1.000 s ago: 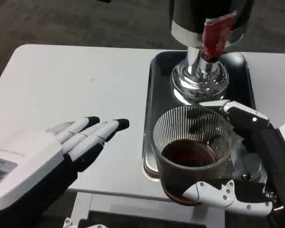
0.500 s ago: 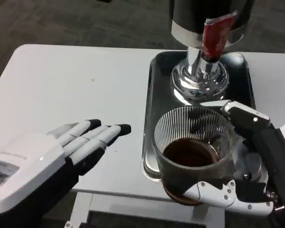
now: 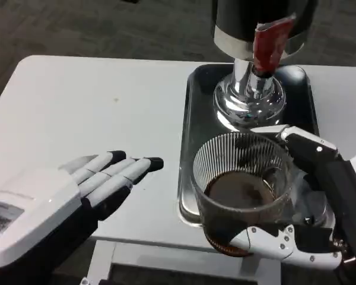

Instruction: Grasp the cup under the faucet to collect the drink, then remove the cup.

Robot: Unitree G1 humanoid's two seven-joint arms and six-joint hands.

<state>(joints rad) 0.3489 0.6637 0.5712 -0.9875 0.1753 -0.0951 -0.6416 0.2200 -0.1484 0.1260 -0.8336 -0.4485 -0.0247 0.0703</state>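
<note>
The right hand [image 3: 308, 196] grips the cup [image 3: 242, 189], a ribbed clear glass with dark drink in its lower part: one white-and-black finger runs along the far right of the rim, and another presses against the cup's near side, above the base. The cup is held in that grasp in the air, well above the near end of the dark metal tray [image 3: 190, 124]. Beyond the hand, further along the tray, stands the dispenser [image 3: 249, 95], with a shiny chrome base, a dark body above it and a red faucet handle [image 3: 269, 43]. The left hand [image 3: 65, 196] lies well apart to the cup's left, over the white desk [image 3: 95, 101], holding nothing, its fingers stretched out side by side and pointing toward the tray.
</note>
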